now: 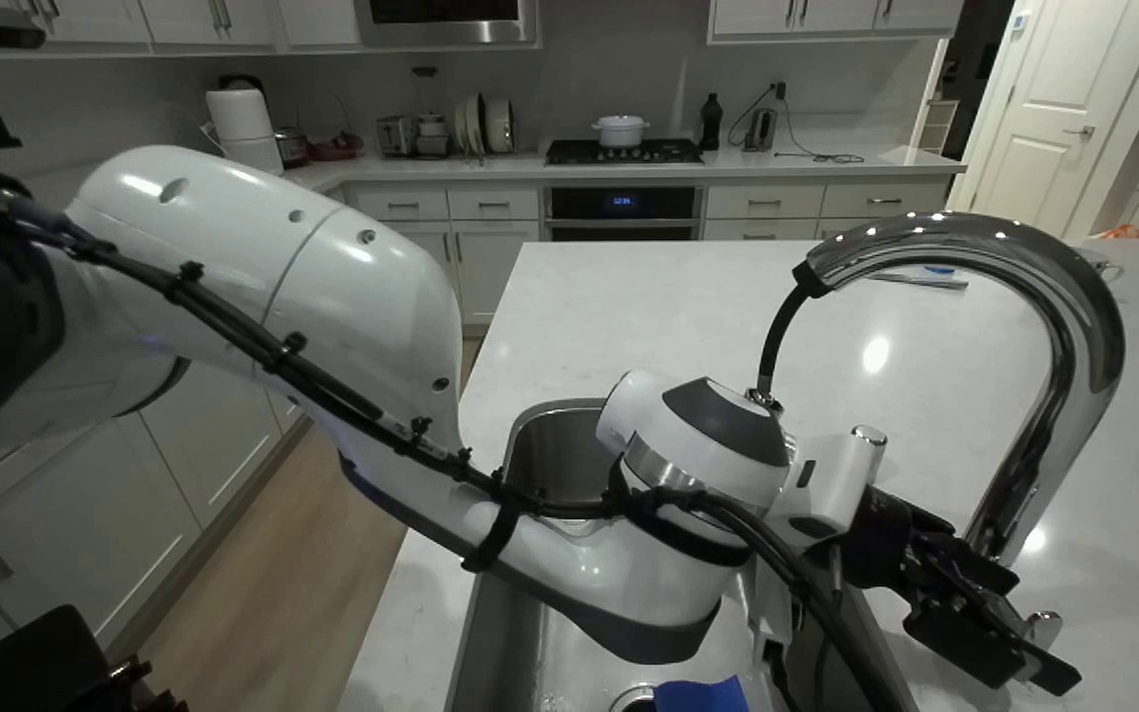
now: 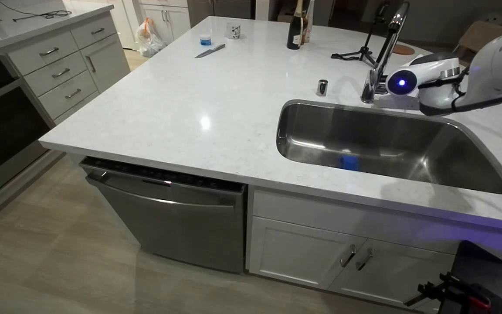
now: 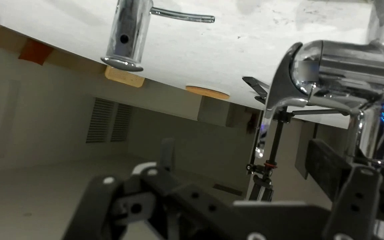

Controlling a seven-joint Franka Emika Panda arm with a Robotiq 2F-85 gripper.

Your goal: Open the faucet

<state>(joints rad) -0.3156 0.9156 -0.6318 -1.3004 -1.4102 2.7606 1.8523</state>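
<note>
Faucet (image 1: 1094, 346) seems unopened; its lever (image 3: 275, 96), apparently ungripped near our claw (image 3: 312, 195), next needs moving; the claw is spread fully open.

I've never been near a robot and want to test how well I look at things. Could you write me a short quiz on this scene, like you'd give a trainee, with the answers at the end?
1. Multiple choice: what colour is the item lying in the sink?
A: red
B: blue
C: yellow
2. True or false: the faucet curves over in a high arch.
3. Short answer: in an exterior view, what sits on the stove at the back of the room?

Key: 1. B. 2. True. 3. A white pot.
</note>
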